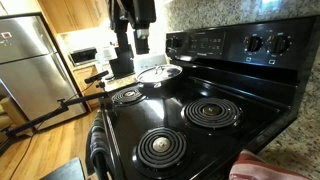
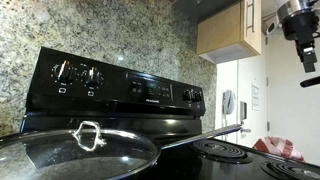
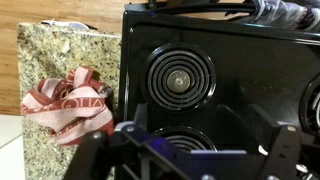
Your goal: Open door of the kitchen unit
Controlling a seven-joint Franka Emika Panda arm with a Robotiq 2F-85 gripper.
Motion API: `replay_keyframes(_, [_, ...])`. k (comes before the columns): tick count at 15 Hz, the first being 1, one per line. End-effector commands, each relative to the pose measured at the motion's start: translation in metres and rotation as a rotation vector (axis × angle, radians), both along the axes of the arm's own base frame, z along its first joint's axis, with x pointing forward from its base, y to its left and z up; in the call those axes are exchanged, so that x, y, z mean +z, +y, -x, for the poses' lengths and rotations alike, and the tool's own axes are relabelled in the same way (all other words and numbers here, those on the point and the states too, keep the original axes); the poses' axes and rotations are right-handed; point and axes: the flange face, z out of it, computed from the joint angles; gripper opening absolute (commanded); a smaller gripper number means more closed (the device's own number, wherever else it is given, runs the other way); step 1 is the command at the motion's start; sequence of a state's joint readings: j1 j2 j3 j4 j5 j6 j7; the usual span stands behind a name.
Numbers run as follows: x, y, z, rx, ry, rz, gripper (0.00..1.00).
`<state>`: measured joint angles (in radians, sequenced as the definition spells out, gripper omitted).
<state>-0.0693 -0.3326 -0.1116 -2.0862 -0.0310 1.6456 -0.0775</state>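
In an exterior view a lid (image 2: 80, 145) sits low on the left on the stove (image 2: 130, 85), the shut cupboard door (image 2: 222, 30) is at the upper right, and the gripper (image 2: 308, 62) hangs high at the far right, its fingers (image 3: 95, 155) spread wide in the wrist view, pointing down at the stove.
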Motion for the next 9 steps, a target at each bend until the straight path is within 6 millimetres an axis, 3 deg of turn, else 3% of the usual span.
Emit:
replay_keyframes(1, [0.000,0.000,0.000,0.000,0.001,0.000,1.00])
replay_keyframes(5, [0.000,0.000,0.000,0.000,0.000,0.000,1.00])
replay_keyframes(9, [0.000,0.012,0.008,0.024,-0.005,0.023,1.00])
